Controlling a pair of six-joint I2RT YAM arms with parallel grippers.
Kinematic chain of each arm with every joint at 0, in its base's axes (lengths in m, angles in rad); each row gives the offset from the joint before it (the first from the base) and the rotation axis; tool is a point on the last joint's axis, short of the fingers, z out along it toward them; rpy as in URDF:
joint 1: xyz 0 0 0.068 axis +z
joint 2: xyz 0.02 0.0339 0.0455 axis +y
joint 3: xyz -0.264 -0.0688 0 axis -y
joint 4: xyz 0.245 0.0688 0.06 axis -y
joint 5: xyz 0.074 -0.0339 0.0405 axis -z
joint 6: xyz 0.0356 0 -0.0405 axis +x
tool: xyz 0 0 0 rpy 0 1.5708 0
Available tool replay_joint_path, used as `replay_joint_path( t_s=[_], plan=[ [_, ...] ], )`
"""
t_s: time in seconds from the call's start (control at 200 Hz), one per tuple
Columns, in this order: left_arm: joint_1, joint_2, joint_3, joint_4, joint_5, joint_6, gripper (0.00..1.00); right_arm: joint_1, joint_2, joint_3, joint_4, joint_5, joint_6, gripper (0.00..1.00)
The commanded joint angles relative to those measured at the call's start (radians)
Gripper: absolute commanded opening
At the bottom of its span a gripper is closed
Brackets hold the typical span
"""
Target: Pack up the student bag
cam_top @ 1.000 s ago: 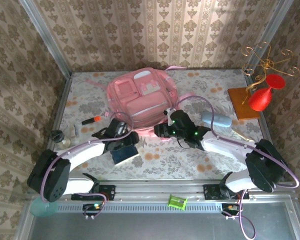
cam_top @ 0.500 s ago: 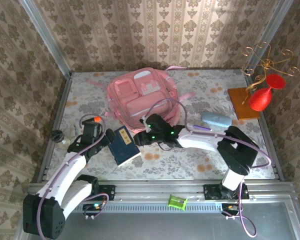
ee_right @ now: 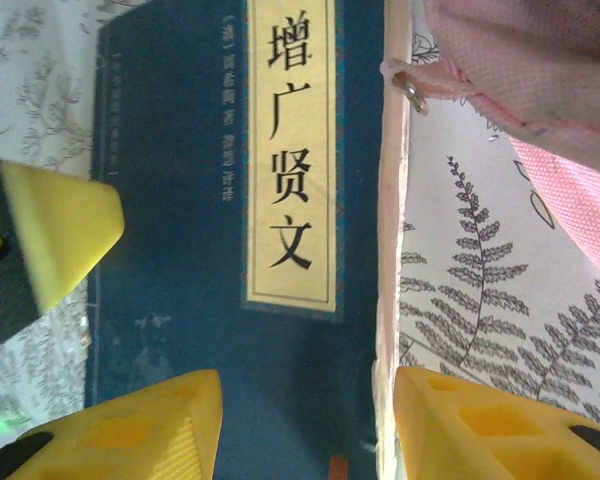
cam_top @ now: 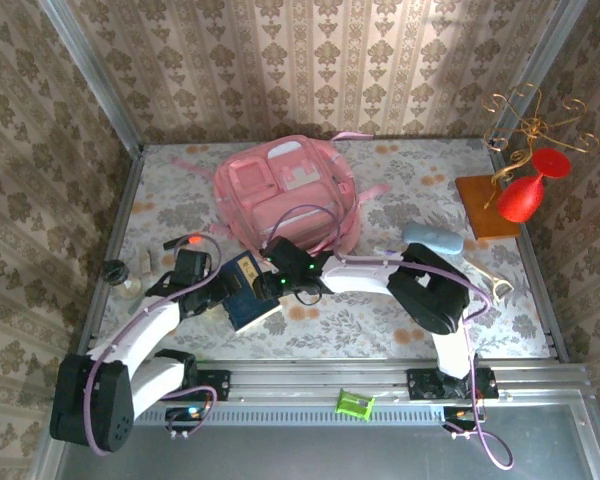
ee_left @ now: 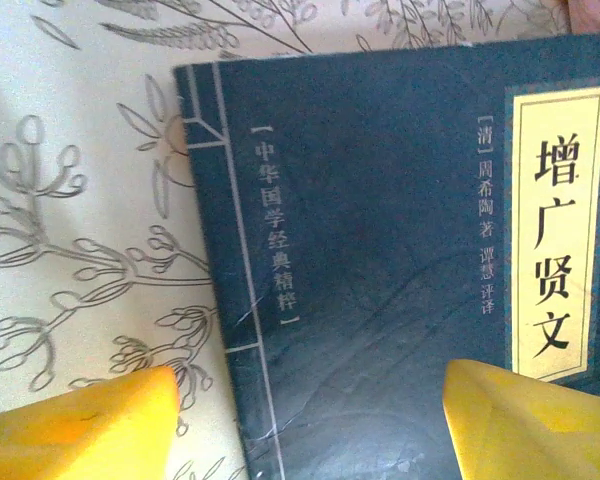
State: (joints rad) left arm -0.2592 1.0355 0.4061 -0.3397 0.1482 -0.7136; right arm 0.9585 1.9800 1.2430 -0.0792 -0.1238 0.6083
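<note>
Bag seemingly beside right end effector

Bright even light, soft shadows, blurry close-ups

We read 增广贤文 on the cream label of the dark blue book. Left of that label stand [清] 周希陶 著, 谭慧 评译, and farther left 中华国学经典精粹.
</note>
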Motion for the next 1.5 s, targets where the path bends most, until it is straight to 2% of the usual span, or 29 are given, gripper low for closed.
replay_joint_path(
  t_s=[0.0, 0.22, 0.315, 0.43, 0.575, 0.9, 1.045, 1.18, 1.285, 1.495],
  plan=[
    [0.01, 0.038, -0.019, 0.054, 0.068, 0.027, 0.68, 0.006, 0.043, 0.042, -0.026, 0.011, 0.017, 0.51],
    [0.009, 0.063, -0.042, 0.091, 0.089, 0.028, 0.62, 0.001, 0.065, 0.047, -0.014, -0.038, 0.015, 0.51],
    [0.01, 0.06, -0.049, 0.102, 0.1, 0.022, 0.6, -0.013, 0.058, 0.017, 0.054, -0.109, 0.04, 0.47],
    [0.009, 0.055, -0.054, 0.102, 0.105, 0.024, 0.6, -0.03, 0.039, -0.012, 0.132, -0.177, 0.07, 0.41],
    [0.01, 0.049, -0.061, 0.103, 0.108, 0.024, 0.6, -0.039, 0.027, -0.026, 0.195, -0.237, 0.093, 0.39],
    [0.009, 0.028, -0.071, 0.105, 0.111, 0.02, 0.61, -0.046, 0.008, -0.052, 0.264, -0.281, 0.154, 0.32],
    [0.009, 0.018, -0.073, 0.102, 0.109, 0.016, 0.62, -0.046, 0.004, -0.043, 0.237, -0.26, 0.158, 0.19],
    [0.015, -0.019, -0.072, 0.081, 0.078, 0.01, 0.66, -0.064, -0.036, -0.054, 0.179, -0.206, 0.139, 0.0],
    [0.048, -0.077, -0.076, 0.078, 0.093, -0.006, 0.72, -0.083, -0.089, -0.091, 0.21, -0.226, 0.146, 0.0],
    [0.128, -0.25, -0.113, 0.179, 0.277, -0.108, 0.83, -0.117, -0.204, -0.171, 0.35, -0.286, 0.237, 0.0]
  ],
)
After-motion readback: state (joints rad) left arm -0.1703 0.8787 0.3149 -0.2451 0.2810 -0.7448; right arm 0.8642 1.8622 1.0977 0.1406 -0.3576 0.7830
